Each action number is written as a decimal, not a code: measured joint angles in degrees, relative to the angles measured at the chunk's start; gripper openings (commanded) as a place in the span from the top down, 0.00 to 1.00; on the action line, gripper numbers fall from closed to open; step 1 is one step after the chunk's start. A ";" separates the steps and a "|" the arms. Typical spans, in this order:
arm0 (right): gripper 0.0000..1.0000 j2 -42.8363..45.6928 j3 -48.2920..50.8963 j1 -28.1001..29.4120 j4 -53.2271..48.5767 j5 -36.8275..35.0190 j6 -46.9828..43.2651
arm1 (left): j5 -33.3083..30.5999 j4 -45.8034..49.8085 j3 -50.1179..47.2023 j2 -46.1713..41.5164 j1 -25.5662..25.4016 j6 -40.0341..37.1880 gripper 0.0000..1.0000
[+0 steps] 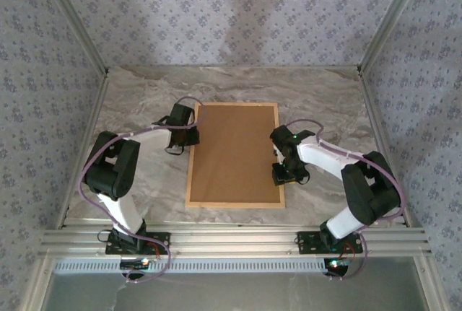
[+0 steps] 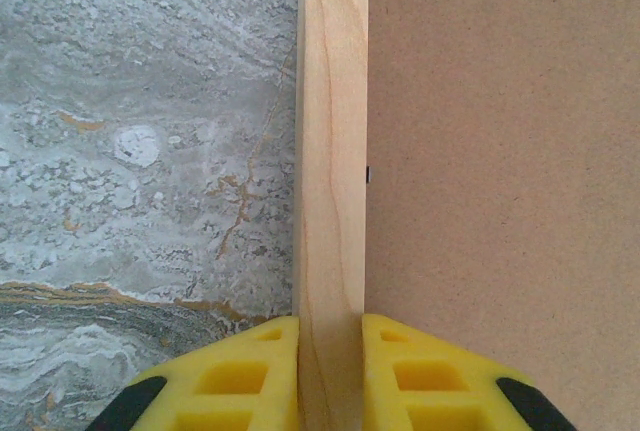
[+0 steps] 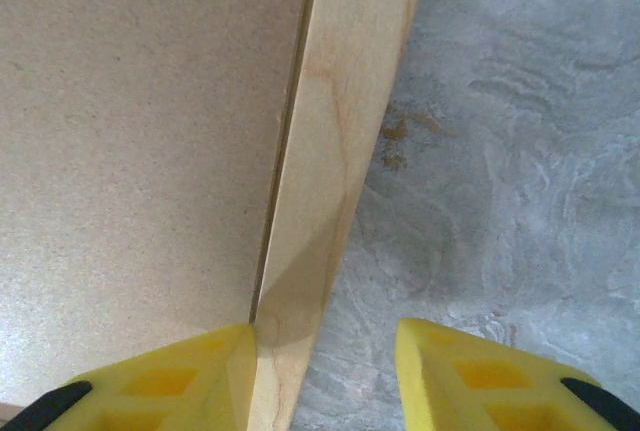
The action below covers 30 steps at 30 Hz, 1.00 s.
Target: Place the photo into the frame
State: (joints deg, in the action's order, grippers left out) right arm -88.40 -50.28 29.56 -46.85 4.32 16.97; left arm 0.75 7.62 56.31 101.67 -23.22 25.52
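Wooden frame (image 1: 234,205) lies flat on marble worktop (image 1: 144,94), brown board (image 1: 234,149) uppermost. Left end effector (image 2: 330,371) clamps its left rail; right end effector (image 3: 325,371) straddles right rail, parted, outer finger (image 3: 500,376) clear.

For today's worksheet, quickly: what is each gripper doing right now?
Left gripper: closed on the frame, clamping its left wooden rail.
Right gripper: open, straddling the right rail, not yet gripping it.
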 measured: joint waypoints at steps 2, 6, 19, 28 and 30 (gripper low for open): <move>0.58 -0.04 0.00 -0.09 0.04 0.00 0.00 | 0.02 -0.17 0.00 0.00 -0.04 0.00 0.80; 0.58 -0.33 0.00 -0.07 0.24 0.02 0.00 | 0.02 -0.24 0.00 0.00 -0.04 0.00 0.80; 0.56 -0.94 1.68 2.29 3.69 0.17 2.23 | 0.02 -0.55 -0.20 0.00 -0.04 0.00 0.81; 0.53 0.07 2.69 2.69 5.11 -0.07 2.99 | 0.02 -0.59 -0.22 0.00 -0.04 0.00 0.81; 0.53 0.35 2.71 2.69 5.03 -0.33 2.99 | 0.02 -0.59 -0.22 0.00 -0.04 0.00 0.81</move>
State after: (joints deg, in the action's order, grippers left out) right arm -88.05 -47.57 32.25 -41.82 3.99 19.97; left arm 0.78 7.03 56.10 101.67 -23.27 25.52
